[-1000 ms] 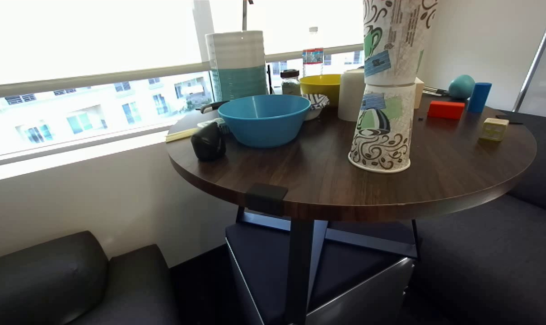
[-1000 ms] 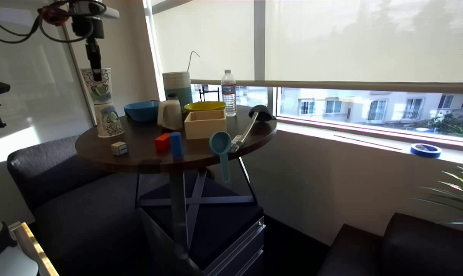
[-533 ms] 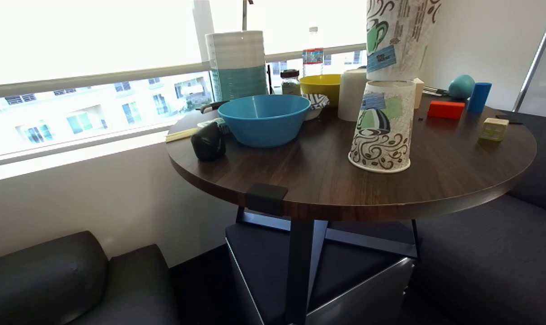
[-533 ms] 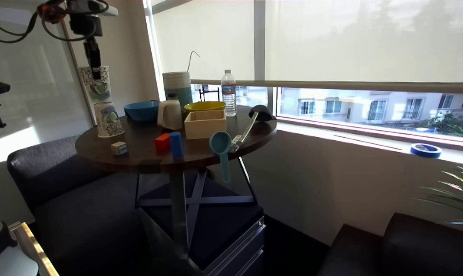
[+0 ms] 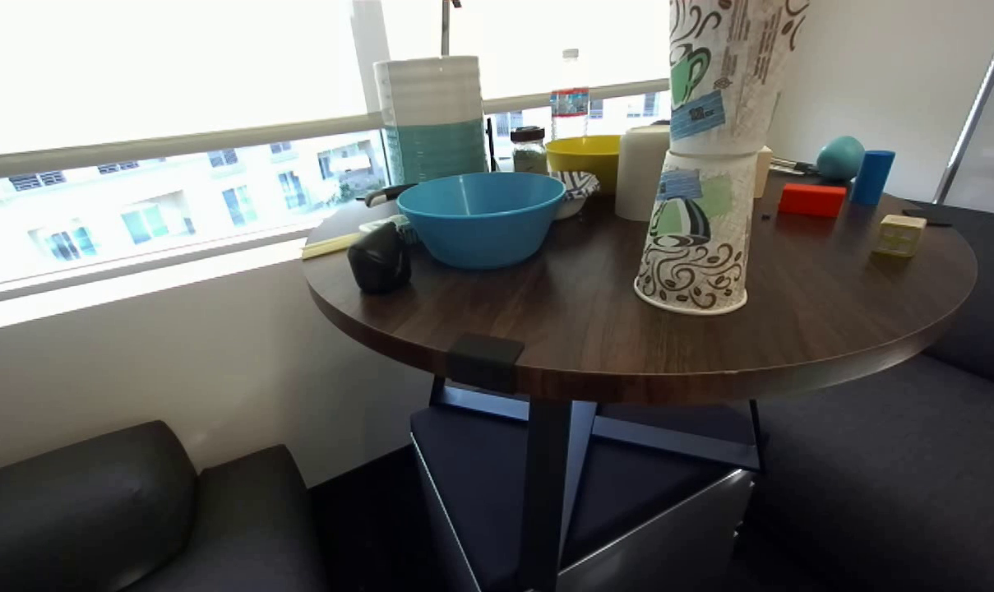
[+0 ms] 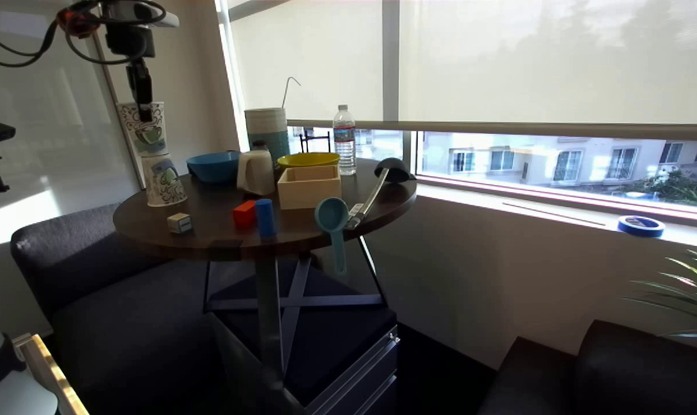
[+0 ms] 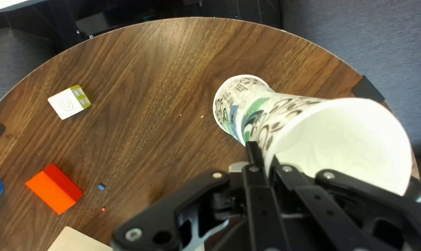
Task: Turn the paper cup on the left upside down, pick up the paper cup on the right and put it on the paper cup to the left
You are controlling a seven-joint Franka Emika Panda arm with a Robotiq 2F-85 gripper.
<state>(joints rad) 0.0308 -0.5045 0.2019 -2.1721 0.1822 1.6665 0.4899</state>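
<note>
A patterned paper cup point(image 5: 694, 238) stands upside down on the round table, also visible in an exterior view point(image 6: 164, 181) and the wrist view point(image 7: 233, 101). A second patterned paper cup point(image 5: 727, 74) is mouth-up on its base, also visible in an exterior view point(image 6: 146, 132). Its bottom appears to touch the lower cup's base, and it seems to lean slightly. My gripper point(image 7: 265, 157) is shut on the upper cup's rim, one finger inside and one outside. The gripper also shows in an exterior view point(image 6: 145, 114). The upper cup hides part of the lower one in the wrist view.
A blue bowl point(image 5: 480, 230), a white jug point(image 6: 256, 173) and a wooden box point(image 6: 308, 187) stand on the table point(image 5: 579, 329). A small cube point(image 7: 69, 101), a red block point(image 7: 53, 188) and a blue cylinder point(image 6: 265, 218) lie nearby. Black clips point(image 7: 368, 89) sit on the table edge.
The gripper raised the upper cup slightly off the lower one, leaving a small gap half a second ago, then lowered it back into contact, slightly shifted sideways. The lower cup stayed still.
</note>
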